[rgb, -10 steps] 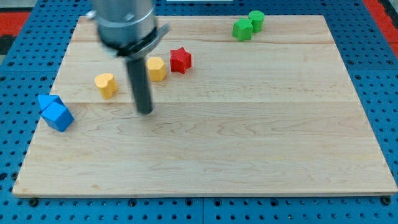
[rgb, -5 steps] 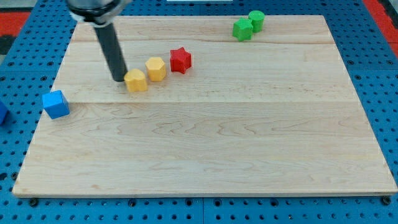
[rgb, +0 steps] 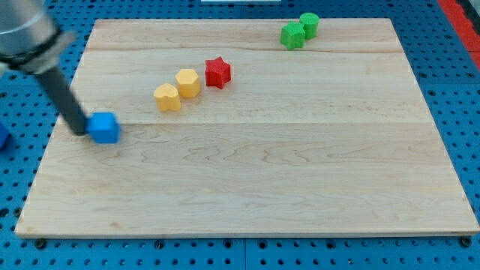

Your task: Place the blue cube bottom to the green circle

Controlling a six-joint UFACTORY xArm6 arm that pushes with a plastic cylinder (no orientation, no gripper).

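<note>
Blue cube (rgb: pixel 104 127): left-centre of the frame, on the wooden board (rgb: pixel 300 180), near its left edge. Sits flat as far as I can tell.
Green circle (rgb: pixel 309 24): upper right of the frame, close to the board's top edge, touching or just beside a second green block (rgb: pixel 292 35) of unclear shape on its lower left.
Gap to cover: cube and target are well apart, about half the board width.
My tip (rgb: pixel 79 131): at the cube's left face, touching or just about touching it.
Claw: none fitted; the arm ends in a bare rod, so there is no open or closed state to record.
Arm pose: rod leans from the upper left corner of the frame down and right to the tip; its housing is blurred and cut off at the frame edge.
Risk 1: contact looks off-centre, so the cube may spin and slip off the tip during a long push.
Risk 2: the two yellow blocks (rgb: pixel 177 90) and the red star (rgb: pixel 217 72) lie along a diagonal route; a straight push up-right may scatter them.
Risk 3: arriving too high may knock the second green block or the circle, shifting the target.
Judgement: go right first, below the clutter, then upward.
</note>
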